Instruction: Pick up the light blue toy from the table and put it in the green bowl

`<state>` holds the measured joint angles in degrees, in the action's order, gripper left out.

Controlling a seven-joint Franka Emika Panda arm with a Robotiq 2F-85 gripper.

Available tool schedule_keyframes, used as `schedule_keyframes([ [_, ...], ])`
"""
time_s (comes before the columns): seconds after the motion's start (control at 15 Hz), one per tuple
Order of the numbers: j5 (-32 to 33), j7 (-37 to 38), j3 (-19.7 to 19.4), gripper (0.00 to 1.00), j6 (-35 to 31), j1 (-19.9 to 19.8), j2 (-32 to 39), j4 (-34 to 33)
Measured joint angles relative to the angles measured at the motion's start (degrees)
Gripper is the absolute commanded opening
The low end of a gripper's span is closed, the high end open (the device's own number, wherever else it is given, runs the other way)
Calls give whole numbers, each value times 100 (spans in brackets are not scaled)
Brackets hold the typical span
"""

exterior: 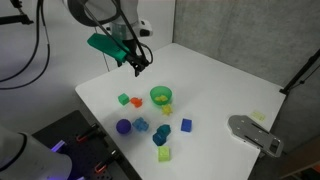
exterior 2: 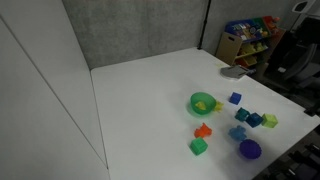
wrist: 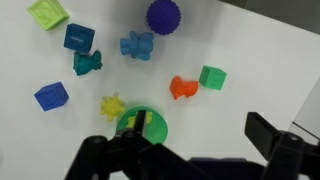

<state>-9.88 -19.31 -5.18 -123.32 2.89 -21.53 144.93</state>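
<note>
In an exterior view, the gripper [exterior: 139, 66] is seen above the table [exterior: 230, 80]. The light blue toy [exterior: 142, 125] is lying at 7 o'clock of the green bowl [exterior: 153, 97], just beside the purple ball [exterior: 123, 126].

In an exterior view, the toy [exterior 2: 238, 132] is found at 4 o'clock of the bowl [exterior 2: 193, 101].

In the wrist view, the gripper [wrist: 180, 140] is spread wide and nothing is held. The toy [wrist: 136, 45] is seen at 12 o'clock of the bowl [wrist: 128, 120].

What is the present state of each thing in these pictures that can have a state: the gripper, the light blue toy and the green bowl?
gripper: open, fingers wide apart, holding nothing, in the air above the table.
light blue toy: lying on the table, not grasped, outside the bowl.
green bowl: upright on the table, with a yellow toy inside.
</note>
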Motion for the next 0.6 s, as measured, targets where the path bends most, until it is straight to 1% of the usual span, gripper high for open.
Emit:
schedule_keyframes([
  [0.33,10,146,279,100,-884,56,568,1],
  [0.6,169,464,529,100,-1638,78,1184,-9],
])
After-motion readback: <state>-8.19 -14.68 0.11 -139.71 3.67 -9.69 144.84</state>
